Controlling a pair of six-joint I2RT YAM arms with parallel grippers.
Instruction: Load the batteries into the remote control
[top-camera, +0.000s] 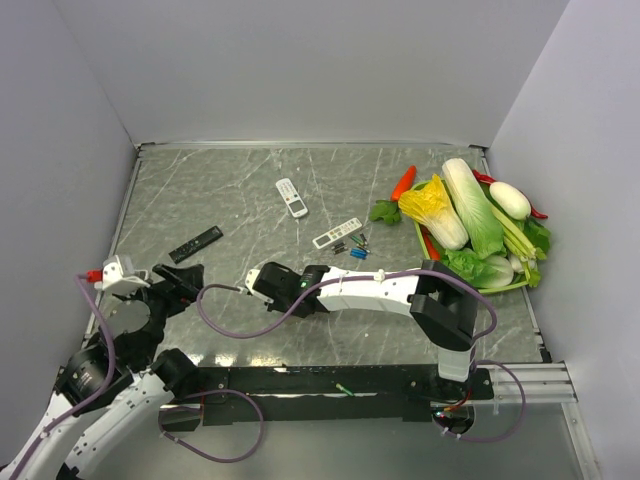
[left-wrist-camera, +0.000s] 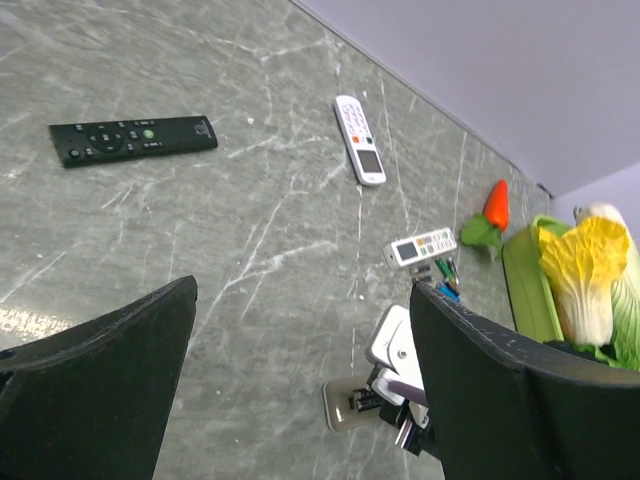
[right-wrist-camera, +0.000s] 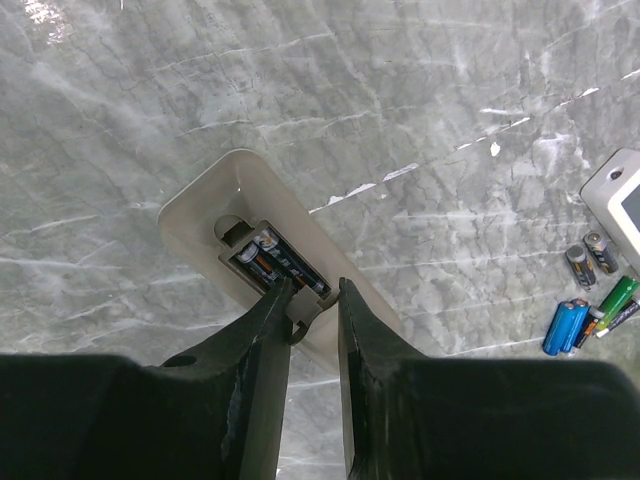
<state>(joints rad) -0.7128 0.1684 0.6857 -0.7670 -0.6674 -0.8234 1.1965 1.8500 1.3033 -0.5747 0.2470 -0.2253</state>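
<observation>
The remote control (right-wrist-camera: 232, 190) lies back up on the table, grey-beige, its bay open with two dark batteries (right-wrist-camera: 282, 262) inside. My right gripper (right-wrist-camera: 314, 296) hangs right over the bay's near end, its jaws pinched on a small beige battery cover (right-wrist-camera: 306, 308). In the top view that gripper (top-camera: 262, 283) hides the remote. The remote also shows in the left wrist view (left-wrist-camera: 345, 405). Several loose batteries (right-wrist-camera: 590, 310), blue, green and dark, lie to the right, seen in the top view (top-camera: 357, 248) too. My left gripper (left-wrist-camera: 300, 380) is open and empty, well left of the remote (top-camera: 185, 285).
A black remote (top-camera: 195, 244) lies at the left, a slim white remote (top-camera: 291, 197) at the back, a small white remote (top-camera: 336, 232) beside the loose batteries. A green tray (top-camera: 523, 285) of vegetables and a carrot (top-camera: 403, 182) sit at the right.
</observation>
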